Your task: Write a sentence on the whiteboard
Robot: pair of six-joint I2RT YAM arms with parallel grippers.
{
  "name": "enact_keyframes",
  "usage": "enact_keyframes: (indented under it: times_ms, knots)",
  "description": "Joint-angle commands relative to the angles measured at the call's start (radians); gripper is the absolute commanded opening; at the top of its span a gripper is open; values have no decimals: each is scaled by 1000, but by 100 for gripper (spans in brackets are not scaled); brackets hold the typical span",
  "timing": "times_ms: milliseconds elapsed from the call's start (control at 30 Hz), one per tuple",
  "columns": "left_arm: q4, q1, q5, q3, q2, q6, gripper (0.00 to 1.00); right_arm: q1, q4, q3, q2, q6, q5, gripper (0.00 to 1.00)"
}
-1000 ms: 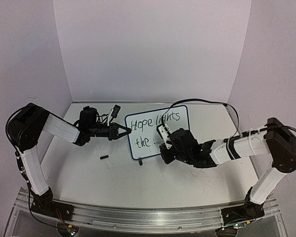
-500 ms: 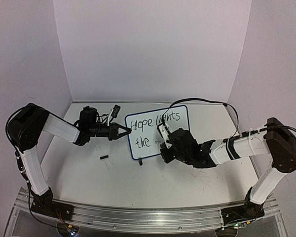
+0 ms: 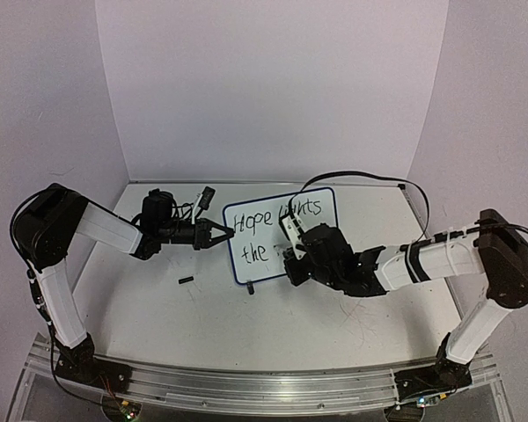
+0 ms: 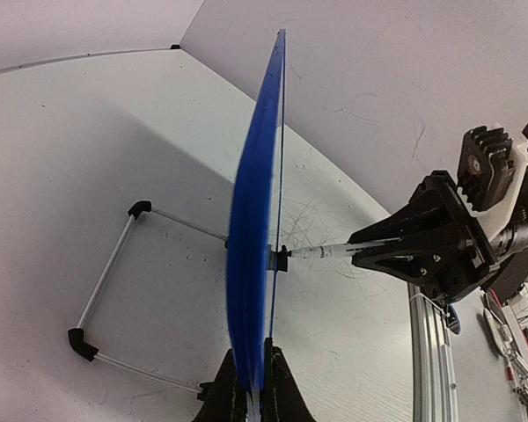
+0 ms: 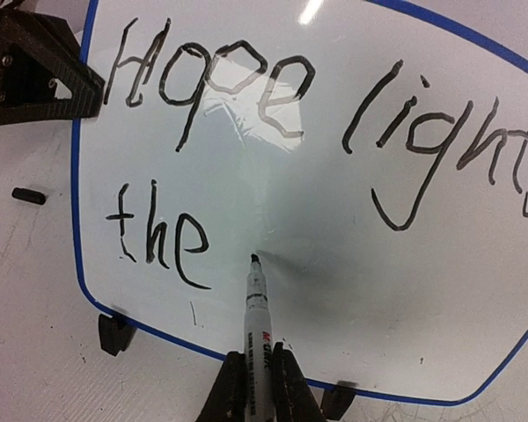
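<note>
Left tool (image 4: pixel 251 391) pinches the whiteboard (image 5: pixel 334 220) edge, right tool (image 5: pixel 257 374) pinches the marker (image 5: pixel 257 316). Tip sits just after "the": press lightly, leave a word gap.

Bright ovhd light, glare on whiteboard (image 5: pixel 308 202)

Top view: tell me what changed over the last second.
The right hand, shut on the marker, slid slightly left along the whiteboard, toward the word "the"; its cable shifted a little. The left hand stayed clamped on the whiteboard's left edge. The whiteboard, the writing and the small black piece on the table did not move. Nothing was picked up or released.
</note>
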Motion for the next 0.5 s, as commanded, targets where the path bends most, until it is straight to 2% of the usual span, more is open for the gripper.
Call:
enact_keyframes:
  times_ms: [0, 467]
  knots:
    - [-103, -15, -49, 6, 5, 70, 0, -8, 22, 56, 35, -13, 19, 0]
    - [-106, -15, -48, 6, 3, 72, 0, -8, -43, 6, 19, 35, 56, 0]
